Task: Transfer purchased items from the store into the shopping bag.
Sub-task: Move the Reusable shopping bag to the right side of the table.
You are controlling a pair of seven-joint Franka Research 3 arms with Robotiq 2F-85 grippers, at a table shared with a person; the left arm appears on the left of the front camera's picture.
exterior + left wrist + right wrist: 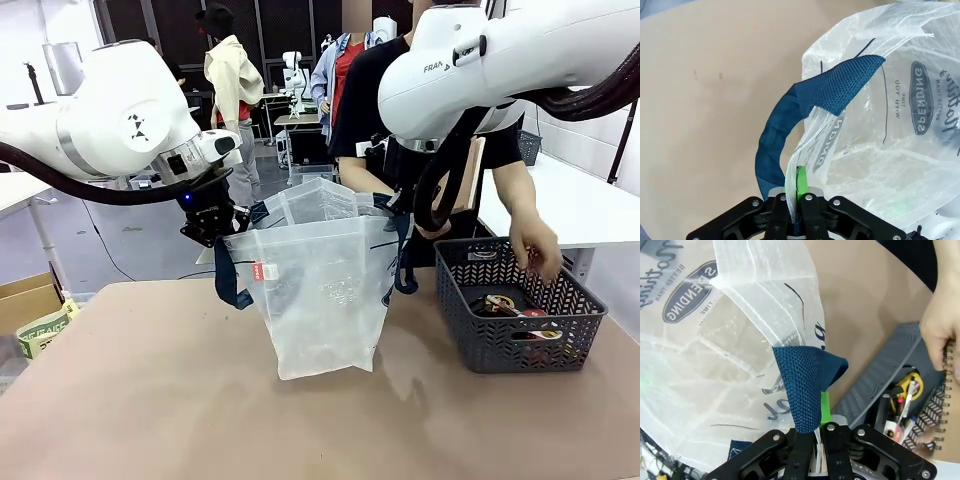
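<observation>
The translucent shopping bag (320, 290) stands mid-table, held open between both arms. My left gripper (213, 222) is shut on its left rim beside the navy handle (235, 280). In the left wrist view, that gripper (796, 200) pinches the plastic edge against a green pad (801, 182). My right gripper (815, 432) is shut on the bag's other navy strap (802, 385) and rim. The dark grey basket (500, 345) sits to the right with small items (512, 308) inside. A person's hand (540, 252) reaches into it and, in the right wrist view, the other hand grips a spiral-bound item (946, 390).
A cardboard box (25, 295) and a green-printed packet (42, 330) lie off the table's left edge. A white table (590, 210) stands behind the basket. Bare brown tabletop (150, 400) stretches in front of the bag.
</observation>
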